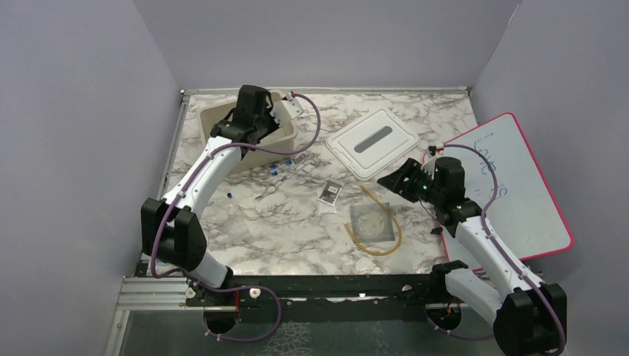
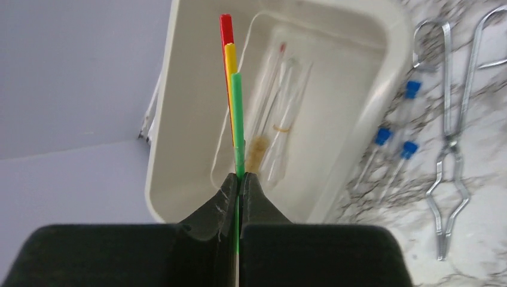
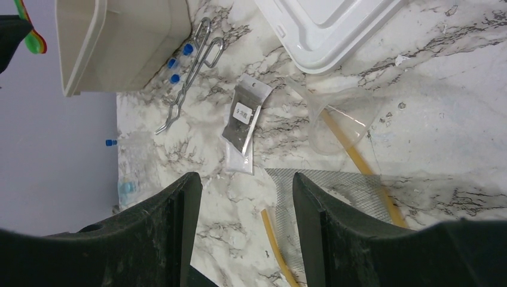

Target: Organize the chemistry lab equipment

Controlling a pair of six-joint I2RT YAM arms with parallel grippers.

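My left gripper (image 1: 252, 111) is shut on the green-handled tool (image 2: 237, 113), a thin green, yellow and red stack, held above the beige bin (image 2: 179, 119); the fingertips (image 2: 240, 177) pinch its green stem. A brown-tipped brush (image 2: 258, 149) and clear droppers lie in the bin. My right gripper (image 3: 245, 185) is open and empty, hovering over the table beside the grey wire gauze (image 3: 341, 185) and the amber tubing (image 3: 359, 161). The black-and-white packet (image 3: 242, 119), the metal tongs (image 3: 191, 72) and the tiny blue pieces (image 3: 179, 57) lie on the marble.
The white lid (image 1: 371, 141) lies at the back centre. The red-bordered whiteboard (image 1: 519, 193) lies at the right, beside the right arm. A clear funnel (image 3: 338, 119) sits on the tubing near the lid. Grey walls enclose the table.
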